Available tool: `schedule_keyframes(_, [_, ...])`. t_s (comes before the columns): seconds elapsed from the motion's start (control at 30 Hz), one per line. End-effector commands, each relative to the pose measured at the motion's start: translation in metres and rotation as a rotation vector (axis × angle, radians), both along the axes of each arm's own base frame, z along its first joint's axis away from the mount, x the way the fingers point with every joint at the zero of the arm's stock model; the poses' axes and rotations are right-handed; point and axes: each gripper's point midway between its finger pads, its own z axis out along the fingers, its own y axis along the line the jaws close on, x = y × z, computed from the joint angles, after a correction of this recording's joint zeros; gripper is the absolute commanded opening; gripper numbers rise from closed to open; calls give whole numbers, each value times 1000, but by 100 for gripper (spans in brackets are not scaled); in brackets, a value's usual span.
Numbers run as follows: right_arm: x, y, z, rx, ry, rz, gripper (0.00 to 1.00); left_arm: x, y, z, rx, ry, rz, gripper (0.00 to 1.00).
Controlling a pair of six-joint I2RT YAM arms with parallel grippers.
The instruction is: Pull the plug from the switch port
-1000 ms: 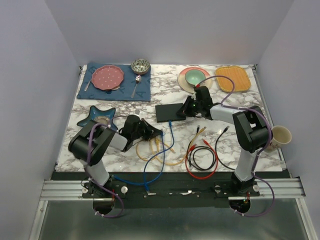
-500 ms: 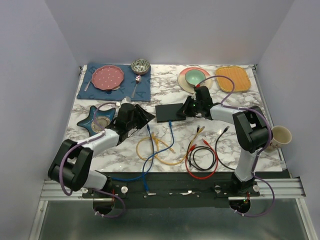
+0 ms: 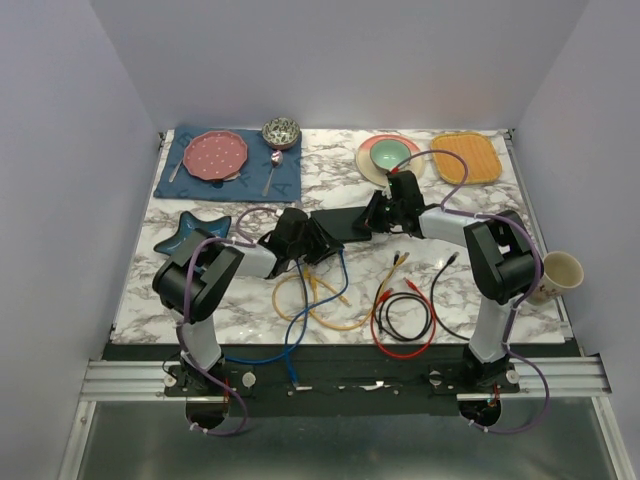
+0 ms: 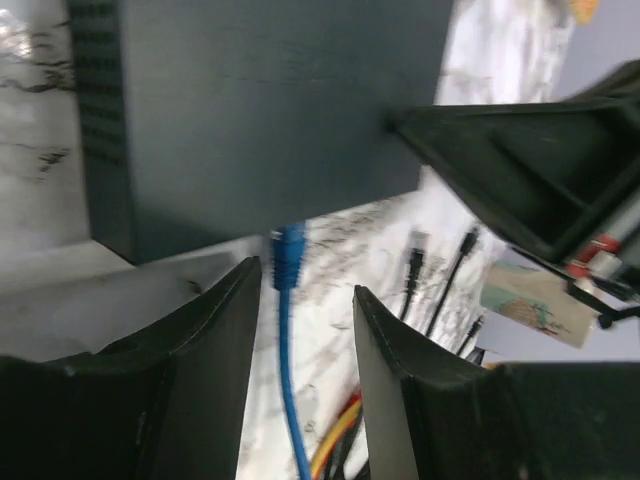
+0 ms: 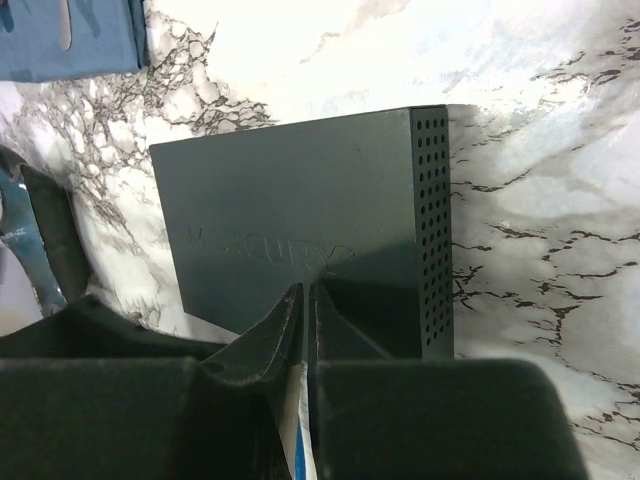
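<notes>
The flat black switch (image 3: 345, 222) lies mid-table. In the left wrist view the switch (image 4: 260, 100) fills the top, and a blue plug (image 4: 289, 255) sits in a port on its near edge, with its blue cable (image 3: 300, 320) running toward me. My left gripper (image 4: 305, 285) is open, its jaws on either side of the plug and cable without touching them; in the top view the left gripper (image 3: 318, 243) is at the switch's near-left corner. My right gripper (image 5: 308, 292) is shut and empty, its tips resting on the switch's top (image 5: 300, 210); it also shows in the top view (image 3: 385, 212).
A dark blue star dish (image 3: 190, 232) lies left. Yellow cable loops (image 3: 315, 300) and red and black cables (image 3: 400, 312) lie in front. A blue placemat with a pink plate (image 3: 215, 155), a green bowl (image 3: 390, 153), an orange mat (image 3: 466, 157) and a cup (image 3: 560, 270) stand around.
My left arm has swung from beside the star dish to the switch's near edge, its open jaws now around the blue plug. The right gripper has stayed on the switch.
</notes>
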Motion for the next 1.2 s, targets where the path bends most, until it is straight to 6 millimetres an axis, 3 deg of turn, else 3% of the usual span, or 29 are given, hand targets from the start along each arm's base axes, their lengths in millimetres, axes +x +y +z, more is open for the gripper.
schedule_keyframes(0.0, [-6,-2,-21,-41,51,12,14,-1,-13,-15,-93,50,-24,50])
schedule_keyframes(0.2, [-6,-3,-24,-44,59,10,14,3,-16,-20,-122,64,-24,50])
schedule_keyframes(0.37, [-6,-2,-26,-44,64,10,14,15,-4,-26,-160,91,72,50])
schedule_keyframes(0.73, [-8,-2,-32,-45,80,9,14,14,19,-56,-172,178,208,46])
schedule_keyframes(1.17, [-9,-4,-34,-46,87,7,14,23,16,-70,-155,212,217,36])
